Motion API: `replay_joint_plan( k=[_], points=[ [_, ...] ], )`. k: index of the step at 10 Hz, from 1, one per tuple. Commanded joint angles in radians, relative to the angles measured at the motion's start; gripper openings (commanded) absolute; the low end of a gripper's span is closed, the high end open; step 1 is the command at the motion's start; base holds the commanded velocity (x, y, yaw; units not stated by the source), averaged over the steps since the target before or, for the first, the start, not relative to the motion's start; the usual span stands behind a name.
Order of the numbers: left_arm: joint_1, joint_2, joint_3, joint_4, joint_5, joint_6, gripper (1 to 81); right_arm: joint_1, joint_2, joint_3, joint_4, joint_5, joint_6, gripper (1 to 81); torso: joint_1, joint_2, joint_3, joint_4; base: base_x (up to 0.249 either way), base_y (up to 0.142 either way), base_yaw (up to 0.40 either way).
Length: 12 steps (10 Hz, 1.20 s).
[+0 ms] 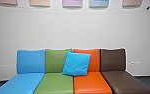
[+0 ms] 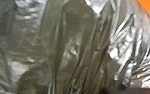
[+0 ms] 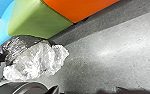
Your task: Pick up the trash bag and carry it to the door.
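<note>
Grey floor (image 3: pixel 116 57), crinkled trash bag (image 3: pixel 38 60) near the green seat (image 3: pixel 38 22), each hand's opening and hold unclear.

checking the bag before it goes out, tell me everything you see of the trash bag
The trash bag looks like thin, shiny, crinkled plastic, part dark, part whitish, with a bulging, uneven shape and long creases up close. It shows by the green seat; whether it touches seat or floor, or is held, I can't tell.
</note>
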Motion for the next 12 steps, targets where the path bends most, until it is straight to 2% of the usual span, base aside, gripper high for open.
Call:
replay_joint_plan(
  k=[1,2,4,7,9,11,12],
  points=[
    [-0.080,-0.025,0.026,-0.010,0.051,0.058,1.0,0.056,-0.003,-0.003,0.007,-0.026,-0.003,81.1,-0.060,0.093,-0.006,0.000,0.000,0.000,0.000],
    [-0.049,-0.030,0.026,-0.013,0.027,0.097,1.0,0.037,0.015,-0.021,0.006,-0.024,-0.003,81.1,-0.086,0.130,0.011,0.000,0.000,0.000,0.000],
    [0.014,-0.047,0.029,-0.012,-0.026,0.147,1.0,0.000,0.043,-0.042,0.004,-0.019,-0.006,81.1,-0.125,0.192,0.025,0.000,0.000,0.000,0.000],
    [0.110,-0.063,0.055,-0.010,-0.104,0.196,1.0,-0.072,0.096,-0.093,-0.006,0.002,-0.025,81.1,-0.196,0.301,0.026,0.000,0.000,0.000,0.000],
    [0.169,-0.050,0.055,-0.009,-0.156,0.234,1.0,-0.132,0.162,-0.178,-0.036,0.045,-0.029,81.1,-0.245,0.377,0.026,0.000,0.000,0.000,0.000],
    [0.221,-0.060,0.062,-0.010,-0.188,0.262,1.0,-0.182,0.233,-0.267,-0.063,0.057,-0.029,81.1,-0.293,0.451,0.026,0.000,0.000,0.000,0.000],
    [0.230,-0.085,0.102,-0.010,-0.193,0.262,1.0,-0.195,0.256,-0.296,-0.073,0.071,-0.029,81.1,-0.317,0.488,0.026,0.000,0.000,0.000,0.000]
  ],
)
